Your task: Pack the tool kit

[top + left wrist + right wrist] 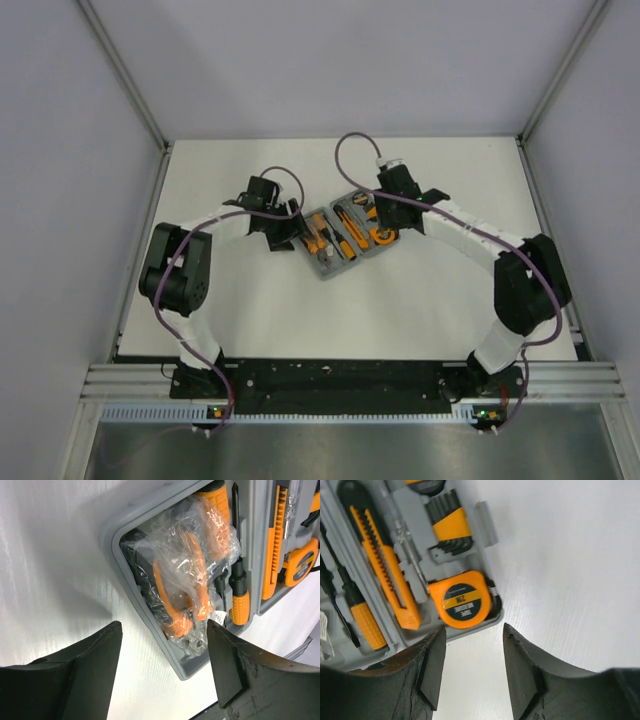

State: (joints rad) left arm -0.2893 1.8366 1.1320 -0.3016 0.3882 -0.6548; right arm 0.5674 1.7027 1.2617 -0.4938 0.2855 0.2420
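- We see the grey tool case (325,266) lying open at the middle of the white worktop (300,330), both halves flat, with the two claws at either side of it.
- The left claw (291,234) sits at the case's left edge. In its wrist view the claw (165,662) is spread and holds nothing, and the case's lower corner (190,672) shows between its fingers (95,665).
- The orange-handled pliers (196,587) lie in the case half at the centre of that view, wrapped in a crinkled clear plastic bag (170,535).
- An orange-and-black screwdriver (239,597) lies just right of the pliers in the same half.
- The right claw (386,213) sits at the case's upper right. In its wrist view the claw (472,665) is spread and empty, low in the frame over bare worktop just past the case's edge.
- The round tape measure (461,600) is seated in its slot at the case corner, just above that claw.
- An orange utility knife (385,565) lies to the left of the tape measure, and a set of hex keys (451,525) lies above it.
- Another screwdriver (366,620) shows at the lower left of that frame, in the neighbouring half.
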